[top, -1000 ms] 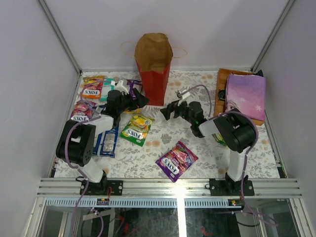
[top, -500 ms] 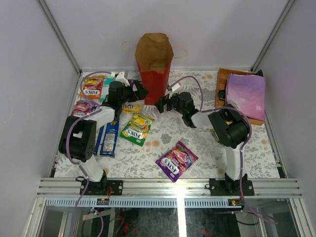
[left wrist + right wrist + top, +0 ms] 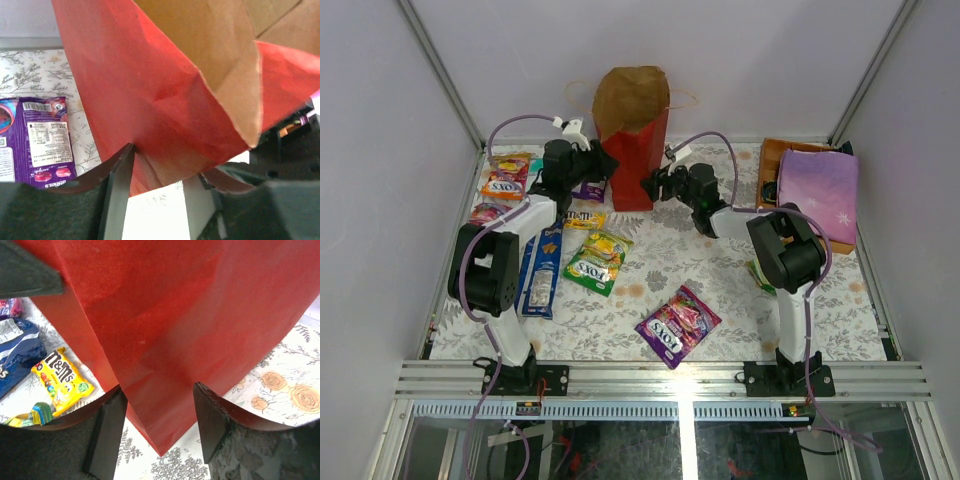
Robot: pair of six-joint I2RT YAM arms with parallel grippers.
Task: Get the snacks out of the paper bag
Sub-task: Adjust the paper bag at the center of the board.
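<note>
One paper bag (image 3: pixel 632 150) is standing upright, and it is sitting between the fingers of both grippers. The left gripper (image 3: pixel 167 160) is holding its fingers about a third apart and pressing them on a bottom corner of the bag. The right gripper (image 3: pixel 158 386) is squeezing another red corner the same way.

At least eight snacks (image 3: pixel 598 262) are lying outside the bag:
- an orange FOX'S packet (image 3: pixel 505 182)
- a pink FOX'S packet (image 3: pixel 485 212)
- a green FOX'S packet (image 3: pixel 590 270)
- a purple FOX'S packet (image 3: pixel 678 323)
- two long blue packs (image 3: pixel 538 280)
- a purple pack (image 3: pixel 42 140)
- a yellow M&M's packet (image 3: pixel 59 377)

The right wrist view is showing the M&M's name, left of its fingers. Only the left wrist view is showing the purple pack's label, left of its fingers.
</note>
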